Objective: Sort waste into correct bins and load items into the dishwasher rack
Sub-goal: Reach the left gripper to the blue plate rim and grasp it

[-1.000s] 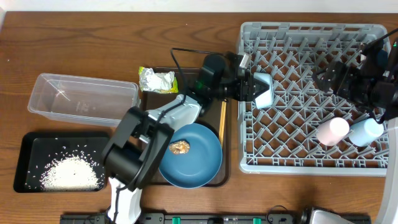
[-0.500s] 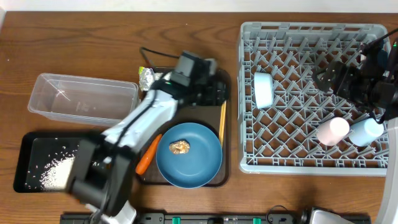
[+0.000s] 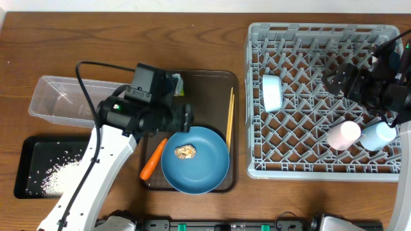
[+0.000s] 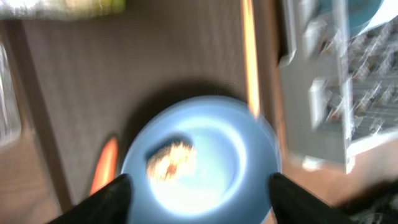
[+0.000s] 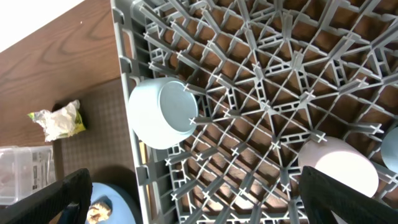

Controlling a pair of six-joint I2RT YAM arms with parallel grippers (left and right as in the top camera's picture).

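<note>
Though empty, left hand (image 4: 202,200) over blue plate (image 4: 214,140).

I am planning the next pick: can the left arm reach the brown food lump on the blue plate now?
Probably yes. The left gripper is open and aimed at the blue plate, where the food lump lies uncovered. The carrot and the chopsticks lie to the sides, not in the way.

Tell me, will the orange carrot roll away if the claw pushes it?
The carrot looks round and tapered, so it would likely roll in a curve, not straight. It lies inside the brown serving tray, beside the blue plate, so the raised rim or plate should stop it. It looks stiff, so it'd probably lift whole.
</note>
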